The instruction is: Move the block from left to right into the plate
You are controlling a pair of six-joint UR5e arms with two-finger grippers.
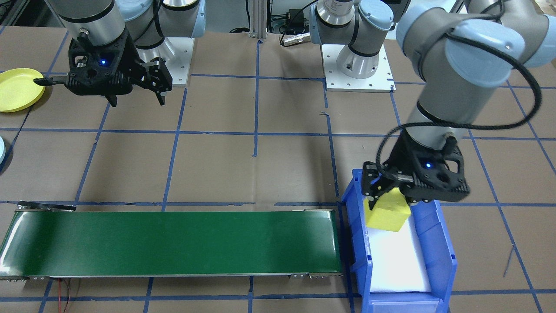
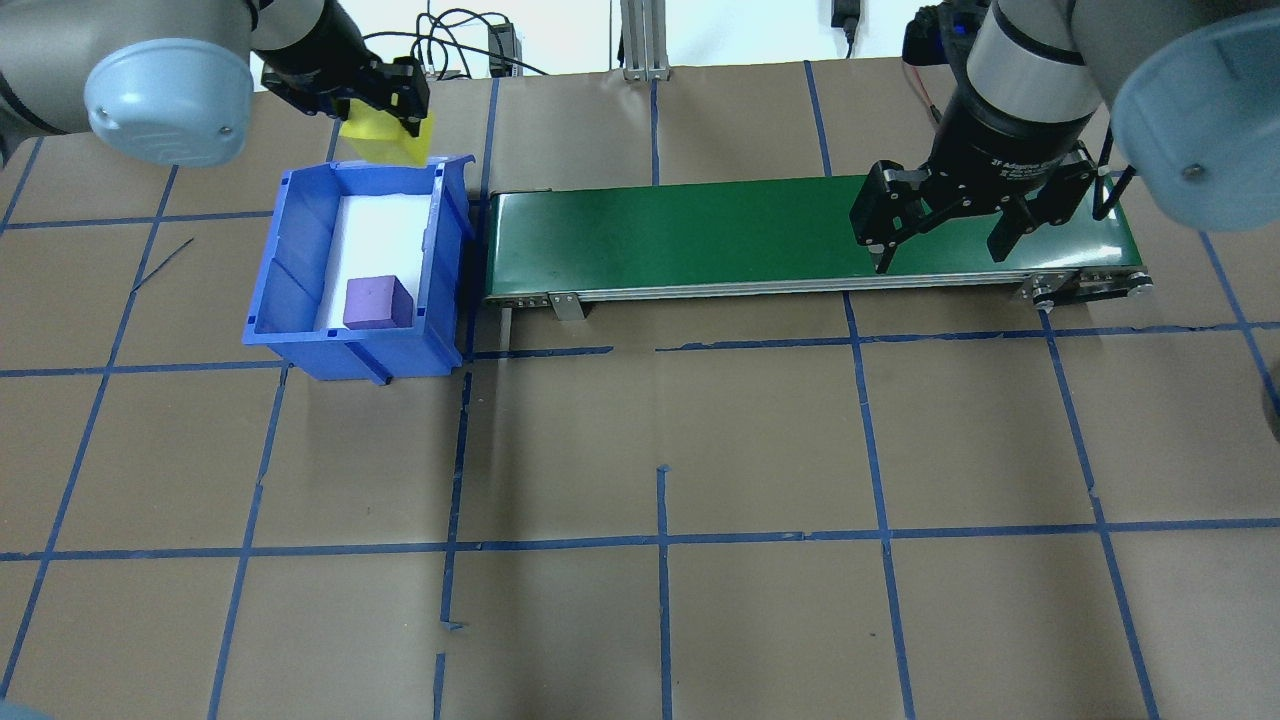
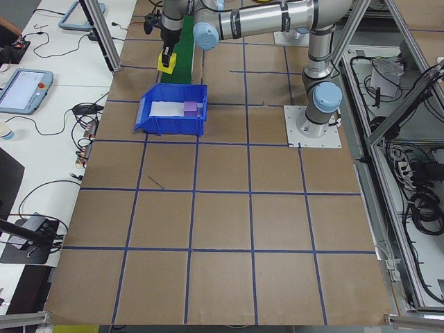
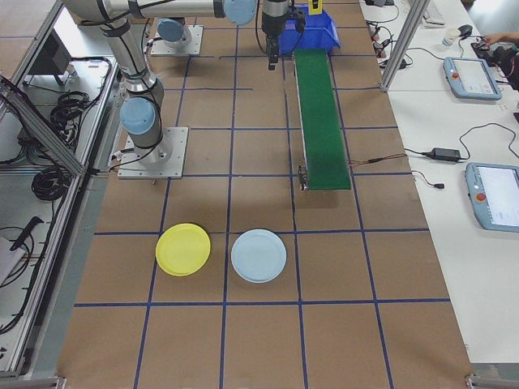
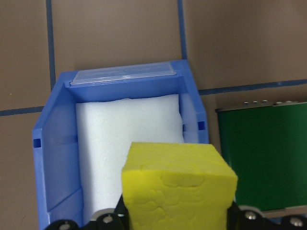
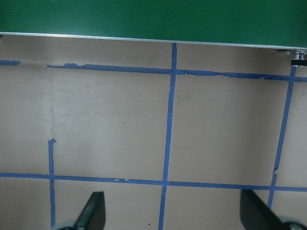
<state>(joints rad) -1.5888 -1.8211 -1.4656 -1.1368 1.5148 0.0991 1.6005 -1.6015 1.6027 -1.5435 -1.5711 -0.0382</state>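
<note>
My left gripper (image 1: 388,201) is shut on a yellow block (image 1: 388,214), which hangs just above the far end of a blue bin (image 2: 290,262). In the left wrist view the block (image 5: 178,184) fills the lower middle, over the bin's white foam lining. A purple block (image 2: 378,302) lies inside the bin at its near end. The yellow plate (image 1: 17,89) lies on the table on the robot's right side, also seen in the exterior right view as the yellow plate (image 4: 183,249). My right gripper (image 2: 938,262) hangs open and empty over the bare table in front of the belt.
A green conveyor belt (image 2: 800,230) runs from beside the bin toward the right arm. A light blue plate (image 4: 259,255) lies next to the yellow one. Blue tape lines grid the brown table. Tablets and cables sit on the side benches.
</note>
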